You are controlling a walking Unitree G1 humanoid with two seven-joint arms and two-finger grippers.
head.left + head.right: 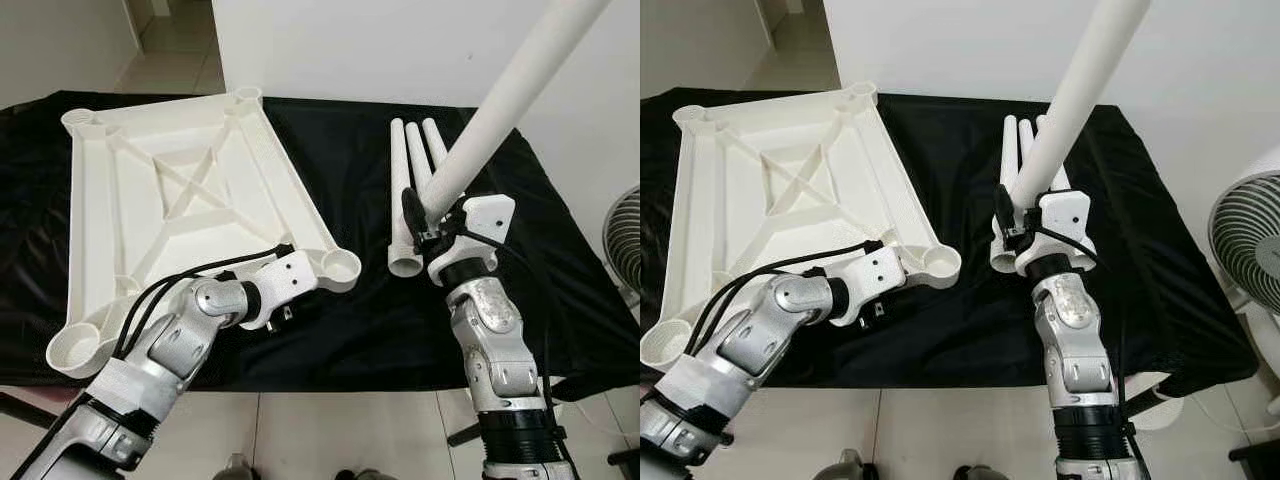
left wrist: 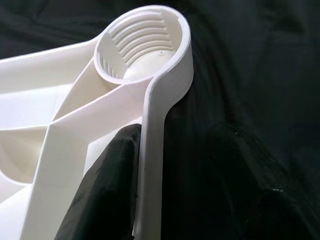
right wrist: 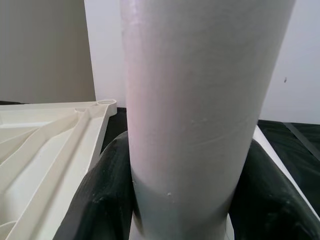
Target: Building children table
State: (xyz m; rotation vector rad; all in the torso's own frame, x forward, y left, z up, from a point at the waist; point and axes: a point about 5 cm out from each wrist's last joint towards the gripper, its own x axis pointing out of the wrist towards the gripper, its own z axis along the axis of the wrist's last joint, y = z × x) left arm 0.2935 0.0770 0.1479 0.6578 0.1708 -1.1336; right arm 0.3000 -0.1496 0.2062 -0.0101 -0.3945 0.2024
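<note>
Covering a low platform, a black cloth (image 1: 350,330) fills the middle of the left eye view, with pale floor tiles along the bottom edge and a white wall (image 1: 400,50) at the top. A white ribbed plastic tabletop (image 1: 170,200) lies upside down at the left of the frame. The left gripper (image 1: 283,315) sits at its near right corner socket (image 1: 340,268). Right of centre, the right gripper (image 1: 432,222) holds a white plastic tube leg (image 1: 500,100) slanting to the upper right; three more white legs (image 1: 412,170) lie behind it.

At the right edge of the right eye view stands a grey fan (image 1: 1245,240).

Through the left wrist view, one black finger (image 2: 107,190) presses inside the tabletop's rim, below the threaded socket, the other standing clear of it.

Through the right wrist view, black fingers (image 3: 102,200) clamp the leg on both sides.
</note>
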